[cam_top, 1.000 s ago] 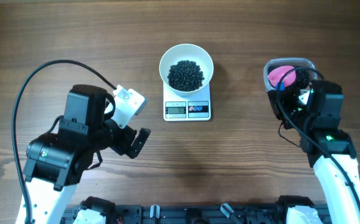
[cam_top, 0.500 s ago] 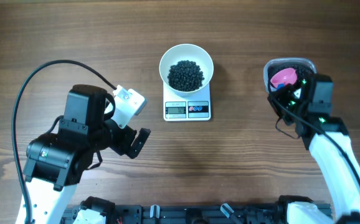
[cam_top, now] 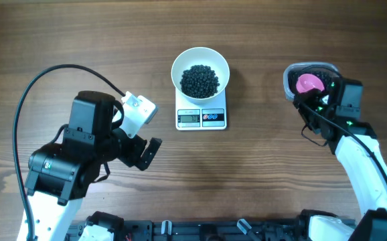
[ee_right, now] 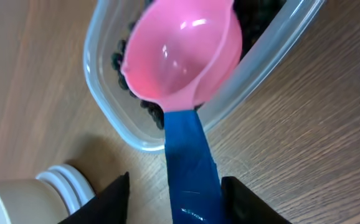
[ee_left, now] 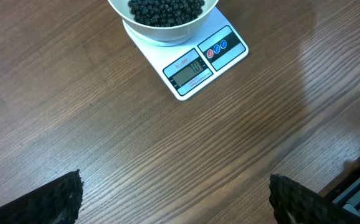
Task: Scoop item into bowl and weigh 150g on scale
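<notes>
The white bowl (cam_top: 177,67) stands on the small white scale (cam_top: 201,118) with a pile of the black bead-like item (cam_top: 199,80) in it. The left wrist view shows the bowl (ee_left: 167,34), the item (ee_left: 164,9) and the scale (ee_left: 198,65) too. My left gripper (cam_top: 148,152) hangs open and empty over bare wood, left of and nearer than the scale. A pink scoop (ee_right: 180,50) rests in the clear tub (ee_right: 114,118). Its blue handle (ee_right: 189,162) sticks out between the parted jaws of my open right gripper (ee_right: 175,199), with a gap on the left side.
The clear tub (cam_top: 288,79) sits at the right of the table and holds more black pieces (ee_right: 121,59) under the scoop. Black fixtures run along the table's near edge (cam_top: 200,231). A black cable (cam_top: 26,107) loops off the left arm.
My right gripper has opened from the scoop's blue handle, and the scoop now lies in the tub. The right arm shifted slightly. The left arm has not moved.
</notes>
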